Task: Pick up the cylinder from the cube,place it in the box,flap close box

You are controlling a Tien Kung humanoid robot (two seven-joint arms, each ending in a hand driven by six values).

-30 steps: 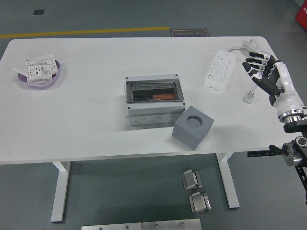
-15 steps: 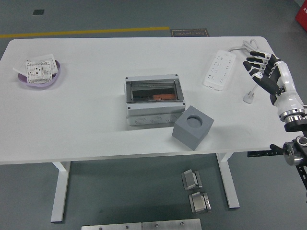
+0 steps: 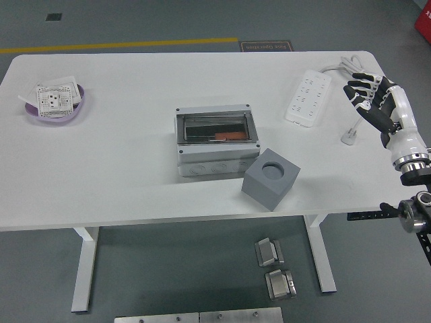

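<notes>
A white table (image 3: 101, 168) holds a grey box (image 3: 216, 140) at its centre, an orange cylinder (image 3: 231, 136) visible inside under its clear flap. A grey cube (image 3: 271, 178) with an empty round recess touches the box's front right corner. The right hand (image 3: 377, 104) hovers at the table's right edge near a power strip (image 3: 308, 98), fingers spread, holding nothing

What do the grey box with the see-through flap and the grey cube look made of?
Grey box with see-through flap: probably moulded plastic, matte, with corner screws and a smoky glossy window. Grey cube with round socket: matte, uniform, possibly plastic or foam; unclear.
</notes>
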